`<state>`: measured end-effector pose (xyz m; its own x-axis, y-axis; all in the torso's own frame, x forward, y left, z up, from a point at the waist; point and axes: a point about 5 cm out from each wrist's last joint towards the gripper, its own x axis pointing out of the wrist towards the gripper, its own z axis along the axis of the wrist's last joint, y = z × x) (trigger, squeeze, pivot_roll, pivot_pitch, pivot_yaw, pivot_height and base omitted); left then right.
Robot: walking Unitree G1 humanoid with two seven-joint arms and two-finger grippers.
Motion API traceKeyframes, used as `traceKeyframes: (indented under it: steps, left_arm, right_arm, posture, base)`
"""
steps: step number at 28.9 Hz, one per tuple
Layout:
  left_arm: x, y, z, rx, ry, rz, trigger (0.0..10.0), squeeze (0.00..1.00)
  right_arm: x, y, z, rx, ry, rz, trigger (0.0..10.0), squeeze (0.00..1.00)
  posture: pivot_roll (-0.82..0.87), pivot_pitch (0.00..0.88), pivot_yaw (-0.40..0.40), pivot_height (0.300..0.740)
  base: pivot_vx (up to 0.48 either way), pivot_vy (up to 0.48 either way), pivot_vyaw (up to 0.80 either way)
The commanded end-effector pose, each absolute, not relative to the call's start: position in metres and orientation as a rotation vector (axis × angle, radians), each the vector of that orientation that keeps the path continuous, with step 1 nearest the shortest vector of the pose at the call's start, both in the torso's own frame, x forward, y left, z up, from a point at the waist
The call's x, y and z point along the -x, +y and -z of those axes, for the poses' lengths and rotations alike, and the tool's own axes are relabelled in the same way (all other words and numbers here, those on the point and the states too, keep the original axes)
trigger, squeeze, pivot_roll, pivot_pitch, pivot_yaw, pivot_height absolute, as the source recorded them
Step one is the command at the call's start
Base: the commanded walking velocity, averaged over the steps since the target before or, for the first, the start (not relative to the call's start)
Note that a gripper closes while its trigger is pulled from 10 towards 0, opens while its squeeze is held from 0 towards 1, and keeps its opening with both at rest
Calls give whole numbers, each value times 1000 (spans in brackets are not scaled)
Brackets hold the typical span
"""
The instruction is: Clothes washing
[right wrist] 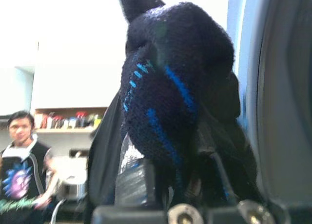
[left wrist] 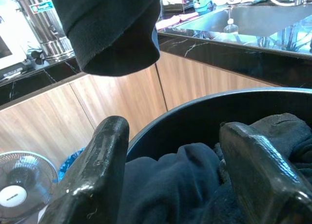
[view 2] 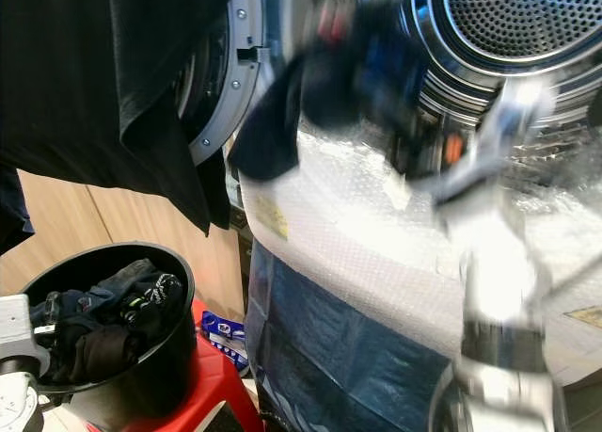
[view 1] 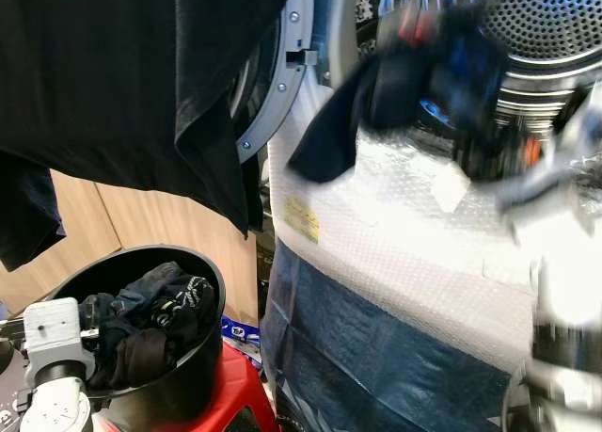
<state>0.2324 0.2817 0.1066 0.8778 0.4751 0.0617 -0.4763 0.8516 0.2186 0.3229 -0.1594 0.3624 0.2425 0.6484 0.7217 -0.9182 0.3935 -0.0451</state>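
My right gripper (view 1: 442, 65), blurred with motion, is raised in front of the washer's steel drum (view 1: 546, 18). It is shut on a dark navy garment with blue stripes (right wrist: 175, 72), and a flap of this garment hangs to the left (view 1: 324, 136). A black basket (view 1: 214, 274) at lower left holds several dark clothes (view 1: 150, 319). My left gripper (left wrist: 175, 155) sits open at the basket's near rim, its fingers (left wrist: 97, 165) either side of a dark navy cloth (left wrist: 165, 185) without closing on it.
A large black garment (view 1: 141, 74) hangs over the open washer door (view 1: 282, 84). The washer front is wrapped in bubble wrap (view 1: 395, 225) above a blue sheet (view 1: 376, 347). The basket stands on a red stool (view 1: 235, 385) by wood cabinets (view 1: 141, 225). A person (right wrist: 19, 160) stands far behind.
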Motion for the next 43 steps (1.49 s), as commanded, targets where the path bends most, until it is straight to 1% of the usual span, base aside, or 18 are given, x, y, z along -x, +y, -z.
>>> traceKeyframes:
  steps: [1,7,11,12,13,14,15,16,17,18,20,26,27,28,34,39,41,43]
  left_arm:
    - [-236,277,-102,-251,12,-469,10000,0]
    - [-238,268,-100,-239,19,-439,10000,0]
    - [-238,268,-96,-248,38,-418,10000,0]
    - [-238,269,-97,-250,38,-418,10000,0]
    - [-238,270,-98,-251,37,-417,10000,0]
    - [-239,271,-98,-252,37,-415,10000,0]
    - [-239,271,-98,-254,37,-408,10000,0]
    - [-240,271,-98,-255,37,-404,10000,0]
    - [-240,271,-98,-263,40,-399,10000,0]
    - [-241,271,-97,-265,43,-400,10000,0]
    - [-241,271,-97,-259,43,-403,10000,0]
    - [-242,264,-94,-251,53,-365,10000,0]
    - [-243,262,-93,-251,55,-355,10000,0]
    - [-244,261,-94,-254,54,-345,10000,0]
    - [-247,260,-95,-263,52,-321,10000,0]
    - [-247,259,-95,-268,54,-302,10000,0]
    - [-248,258,-95,-272,50,-291,10000,0]
    - [-248,257,-97,-273,42,-274,10000,0]
  right_arm:
    - [-338,-161,-367,-463,-731,-1033,0,0]
    - [-368,-151,-397,-461,-709,-861,0,0]
    - [-393,-155,-407,-523,-599,-648,0,0]
    - [-398,-156,-408,-538,-558,-585,0,0]
    - [-409,-159,-405,-493,-438,-403,0,0]
    - [-412,-163,-404,-465,-399,-308,353,0]
    - [-414,-168,-404,-425,-387,-227,1765,0]
    - [-414,-171,-405,-401,-387,-181,1765,0]
    - [-415,-179,-402,-416,-370,-106,10000,0]
    - [-416,-190,-399,-439,-348,-9,10000,0]
    - [-416,-198,-398,-409,-347,64,10000,0]
    - [-420,-185,-388,-280,-283,87,10000,0]
    - [-421,-183,-386,-230,-273,98,10000,596]
    - [-421,-181,-386,-196,-278,102,10000,1000]
    - [-422,-176,-384,-141,-268,98,10000,1000]
    - [-421,-178,-387,-169,-295,116,10000,1000]
    - [-419,-184,-394,-169,-339,161,10000,1000]
    - [-409,-203,-414,-183,-473,317,10000,1000]
  posture:
    - [80,0,-3,740]
    - [85,0,-15,740]
    - [87,0,-20,740]
    - [89,0,-20,740]
    - [87,0,-19,740]
    - [87,0,-19,740]
    - [77,0,-17,740]
    - [77,0,-17,740]
    - [78,0,-23,740]
    - [86,0,-29,740]
    - [86,0,-29,740]
    - [82,0,-29,740]
    - [78,0,-26,740]
    - [78,0,-26,740]
    - [81,0,-23,740]
    - [87,0,-14,740]
    - [89,0,-10,740]
    - [96,0,0,740]
  base:
    - [0,0,0]
    - [0,0,0]
    - [0,0,0]
    - [0,0,0]
    - [0,0,0]
    - [0,0,0]
    - [0,0,0]
    - [0,0,0]
    - [0,0,0]
    - [0,0,0]
    - [0,0,0]
    - [0,0,0]
    - [0,0,0]
    - [0,0,0]
    - [0,0,0]
    - [0,0,0]
    - [0,0,0]
    - [0,0,0]
